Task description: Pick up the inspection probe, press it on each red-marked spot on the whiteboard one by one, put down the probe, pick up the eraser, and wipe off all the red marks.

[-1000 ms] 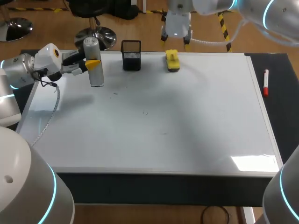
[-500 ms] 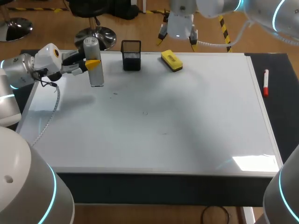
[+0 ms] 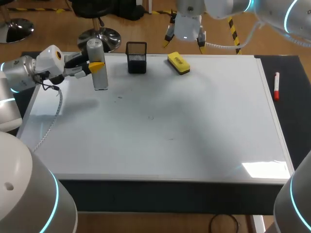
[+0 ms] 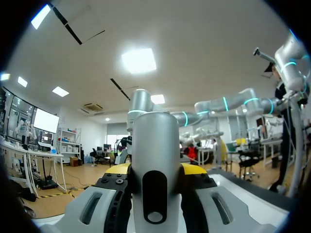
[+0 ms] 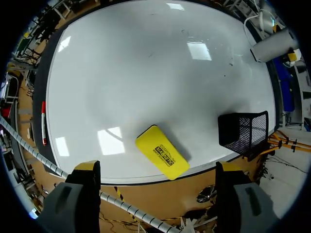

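Note:
The grey cylindrical inspection probe (image 3: pixel 99 68) stands upright over the whiteboard's (image 3: pixel 194 126) far left corner, and my left gripper (image 3: pixel 95 66) is shut on it from the side. In the left wrist view the probe (image 4: pixel 155 160) fills the gap between the yellow tips of that gripper (image 4: pixel 155 171). The yellow eraser (image 3: pixel 178 63) lies flat and skewed near the board's far edge. My right gripper (image 3: pixel 184 45) hangs open just above and behind it. From the right wrist view the eraser (image 5: pixel 162 152) lies below the wide-apart fingers of the right gripper (image 5: pixel 158 167), touching neither. I see no red marks, only faint smudges (image 3: pixel 151 117).
A black mesh cup (image 3: pixel 136 57) stands at the far edge between probe and eraser. A red marker (image 3: pixel 276 86) lies on the dark mat right of the board. A cable (image 3: pixel 53 116) trails from the left arm across the board's left side.
My right gripper has opened and let go of the eraser, which dropped flat and turned askew on the board. The gripper rose slightly. The left arm and probe have stayed put.

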`<state>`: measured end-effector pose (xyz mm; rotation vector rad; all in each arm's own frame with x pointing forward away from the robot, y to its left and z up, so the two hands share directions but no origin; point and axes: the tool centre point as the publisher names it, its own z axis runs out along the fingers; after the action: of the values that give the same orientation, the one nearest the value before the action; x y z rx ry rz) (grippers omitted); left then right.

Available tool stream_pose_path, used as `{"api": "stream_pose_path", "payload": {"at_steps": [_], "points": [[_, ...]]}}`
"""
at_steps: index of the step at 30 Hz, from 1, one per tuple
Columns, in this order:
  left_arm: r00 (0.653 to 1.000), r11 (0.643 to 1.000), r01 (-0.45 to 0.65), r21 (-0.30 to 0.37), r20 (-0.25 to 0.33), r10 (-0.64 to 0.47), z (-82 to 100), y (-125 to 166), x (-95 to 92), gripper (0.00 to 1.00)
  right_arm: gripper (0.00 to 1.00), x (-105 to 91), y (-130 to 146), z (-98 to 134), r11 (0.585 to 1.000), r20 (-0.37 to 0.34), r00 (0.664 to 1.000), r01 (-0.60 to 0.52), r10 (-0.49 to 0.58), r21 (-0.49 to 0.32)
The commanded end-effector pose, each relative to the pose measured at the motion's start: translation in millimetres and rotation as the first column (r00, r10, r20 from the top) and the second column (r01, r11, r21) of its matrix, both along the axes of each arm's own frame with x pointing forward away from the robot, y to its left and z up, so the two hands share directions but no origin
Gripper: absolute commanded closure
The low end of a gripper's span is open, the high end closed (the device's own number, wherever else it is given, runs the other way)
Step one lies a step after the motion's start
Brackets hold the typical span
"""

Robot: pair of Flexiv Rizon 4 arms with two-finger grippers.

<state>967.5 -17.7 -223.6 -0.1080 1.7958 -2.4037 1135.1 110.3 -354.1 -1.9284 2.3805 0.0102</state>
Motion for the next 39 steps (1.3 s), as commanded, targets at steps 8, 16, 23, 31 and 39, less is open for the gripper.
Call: {"api": "stream_pose_path", "payload": {"at_steps": [8, 16, 23, 31, 39], "points": [[1.0, 1.0, -0.002, 0.0, 0.001, 0.002, 1.0, -0.3, -0.6, 1.0, 0.0, 21.8, -6.8, 1.0, 0.997, 0.004, 0.998, 0.065, -0.065, 0.046], [1.0, 1.0, -0.002, 0.0, 0.001, 0.002, 1.0, -0.3, -0.6, 1.0, 0.0, 33.5, -36.6, 4.4, 0.966, -0.009, 0.98, 0.199, -0.201, 0.165], [1.0, 1.0, -0.002, 0.0, 0.001, 0.002, 1.0, -0.3, -0.6, 1.0, 0.0, 29.3, -72.9, 11.2, 0.906, -0.03, 0.945, 0.321, -0.326, 0.277], [1.0, 1.0, -0.002, 0.0, 0.001, 0.002, 1.0, -0.3, -0.6, 1.0, 0.0, 14.4, -101.3, 14.2, 0.815, -0.063, 0.899, 0.422, -0.434, 0.398], [1.0, 1.0, -0.002, 0.0, 0.001, 0.002, 1.0, -0.3, -0.6, 1.0, 0.0, 9.6, -122.3, 21.2, 0.707, -0.097, 0.838, 0.509, -0.536, 0.49]]}}
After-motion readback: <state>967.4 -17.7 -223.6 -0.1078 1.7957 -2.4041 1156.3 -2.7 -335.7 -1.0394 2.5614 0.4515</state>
